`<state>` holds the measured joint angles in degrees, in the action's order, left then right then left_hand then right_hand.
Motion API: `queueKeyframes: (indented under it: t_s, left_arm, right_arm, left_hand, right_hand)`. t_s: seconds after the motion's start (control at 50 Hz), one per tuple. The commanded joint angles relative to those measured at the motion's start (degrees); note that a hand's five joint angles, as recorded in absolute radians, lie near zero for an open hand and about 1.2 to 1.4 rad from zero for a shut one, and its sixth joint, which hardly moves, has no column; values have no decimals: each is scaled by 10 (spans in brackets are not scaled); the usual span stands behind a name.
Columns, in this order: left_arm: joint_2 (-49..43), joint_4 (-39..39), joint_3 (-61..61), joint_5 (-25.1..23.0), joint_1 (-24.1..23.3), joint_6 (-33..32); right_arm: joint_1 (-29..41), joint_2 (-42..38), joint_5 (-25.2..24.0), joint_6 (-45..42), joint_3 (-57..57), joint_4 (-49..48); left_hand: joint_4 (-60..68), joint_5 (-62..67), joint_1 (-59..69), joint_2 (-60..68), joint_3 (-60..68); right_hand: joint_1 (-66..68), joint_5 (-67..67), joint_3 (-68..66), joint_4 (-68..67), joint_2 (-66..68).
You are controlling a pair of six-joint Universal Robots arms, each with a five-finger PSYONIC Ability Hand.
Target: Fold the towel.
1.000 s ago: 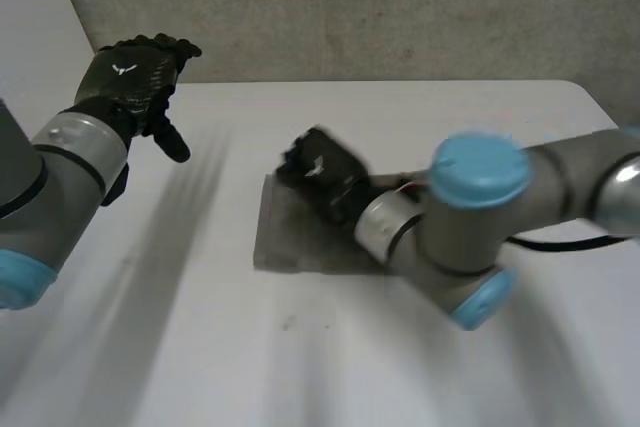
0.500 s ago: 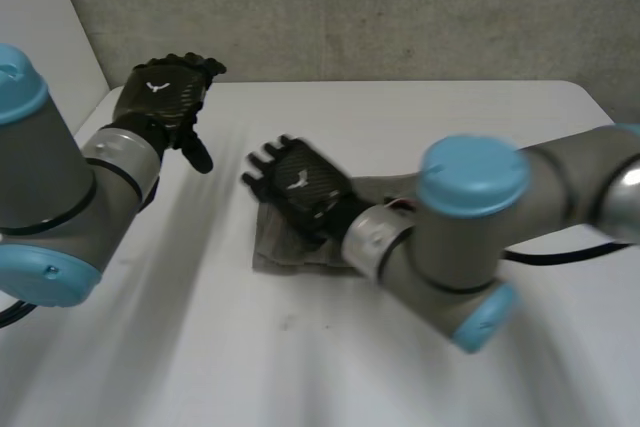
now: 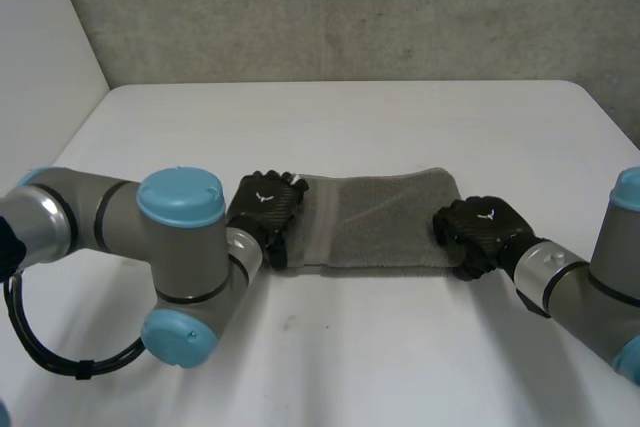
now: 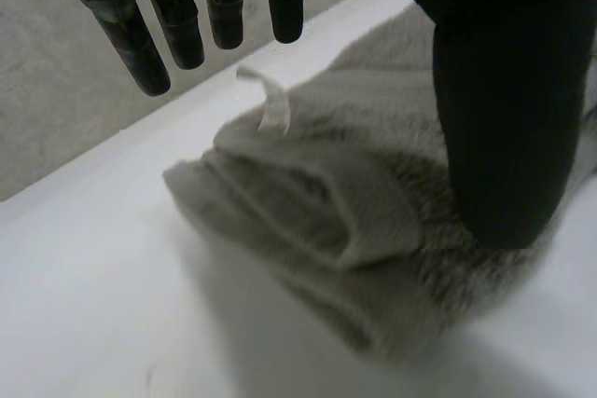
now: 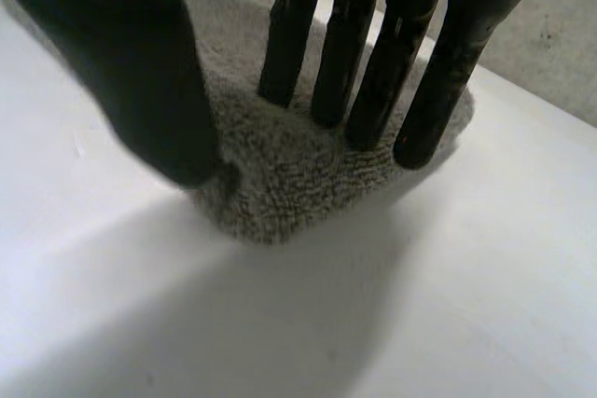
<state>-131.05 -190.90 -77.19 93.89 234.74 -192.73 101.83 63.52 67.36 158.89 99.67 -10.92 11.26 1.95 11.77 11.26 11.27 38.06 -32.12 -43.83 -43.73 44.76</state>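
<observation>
Towel point(image 3: 385, 222), grey and fuzzy, lies folded in a long strip.

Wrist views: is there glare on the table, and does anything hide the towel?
Left wrist view: no glare on the table; the left hand hides part of the towel with its thumb. Right wrist view: no glare; the right hand covers part of the towel's end. Head view: even light along the whole towel.

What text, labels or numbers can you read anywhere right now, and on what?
None readable.
Left hand: a white emblem on its back, no letters.
Right hand: the same emblem.
Towel: its white loop tab shows no print.
</observation>
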Motion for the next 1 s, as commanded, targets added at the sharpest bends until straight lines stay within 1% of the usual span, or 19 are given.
queueKeyframes:
  t_s: [0.02,0.08,0.2,0.3,0.34,0.36,0.4,0.46,0.58,0.62,0.74,0.76,0.78,0.8,0.82,0.84,0.9,0.96,1.0]
  left_arm:
    - [-7,-1,-6,22,-3,-25]
    - [0,-1,-11,23,-14,-26]
    - [40,-1,-28,28,-30,-25]
    - [97,-1,-49,33,-31,-25]
    - [133,3,-61,48,-24,-27]
    - [134,4,-61,48,-24,-27]
    - [151,5,-68,57,-22,-27]
    - [186,5,-86,73,-6,-28]
    - [243,0,-130,72,37,-28]
    - [248,-1,-136,71,45,-28]
    - [249,-2,-140,70,54,-26]
    - [246,-3,-136,70,54,-25]
    - [246,-3,-136,70,54,-25]
    - [244,-5,-131,69,55,-25]
    - [242,-10,-125,69,55,-24]
    - [242,-11,-125,69,55,-24]
    - [235,-28,-107,69,51,-24]
    - [223,-39,-84,69,46,-22]
    - [215,-40,-70,69,44,-20]
  right_arm:
    - [1,-16,16,-40,-3,-18]
    - [4,5,43,-70,-11,-30]
    - [10,41,61,-120,-35,-39]
    - [66,41,64,-177,-98,-35]
    - [148,17,65,-199,-153,-34]
    - [148,17,65,-199,-153,-34]
    - [213,-21,65,-212,-203,-25]
    - [259,-61,53,-220,-234,-14]
    - [315,-117,26,-227,-255,-12]
    - [338,-152,-11,-232,-257,-14]
    - [340,-173,-9,-237,-261,-16]
    - [339,-169,2,-235,-261,-14]
    - [336,-160,19,-229,-259,-12]
    - [336,-160,19,-229,-259,-12]
    - [335,-140,41,-223,-251,-11]
    - [335,-115,64,-213,-243,-12]
    - [334,-88,83,-195,-230,-11]
    - [313,-39,103,-138,-200,-14]
    - [263,4,113,-53,-180,-11]
  left_hand:
    - [15,8,10,15,15]
    - [15,8,10,15,15]
    - [13,6,8,13,13]
    - [10,3,5,10,10]
    - [8,1,3,8,8]
    - [8,1,3,8,8]
    - [8,1,3,8,8]
    - [8,1,3,8,8]
    - [8,1,3,8,8]
    - [8,1,3,8,8]
    - [6,-1,1,6,6]
    - [8,1,3,8,8]
    - [8,1,3,8,8]
    - [8,1,3,8,8]
    - [10,3,5,10,10]
    - [10,3,5,10,10]
    - [15,8,10,15,15]
    - [18,11,13,18,18]
    - [20,13,15,20,20]
  right_hand:
    - [419,-379,-362,-363,352]
    - [419,-379,-362,-363,352]
    - [419,-379,-362,-363,352]
    - [419,-379,-362,-363,352]
    - [419,-379,-362,-363,352]
    - [419,-379,-362,-363,352]
    - [419,-379,-362,-363,352]
    - [419,-379,-362,-363,352]
    - [419,-379,-362,-363,352]
    - [419,-379,-362,-363,352]
    - [419,-379,-362,-363,352]
    - [297,-256,-239,-240,230]
    - [2,38,55,54,-65]
    - [-1,41,58,57,-68]
    - [-204,244,261,260,-271]
    - [-281,321,338,337,-348]
    - [-281,321,338,337,-348]
    - [-281,321,338,337,-348]
    - [-281,321,338,337,-348]
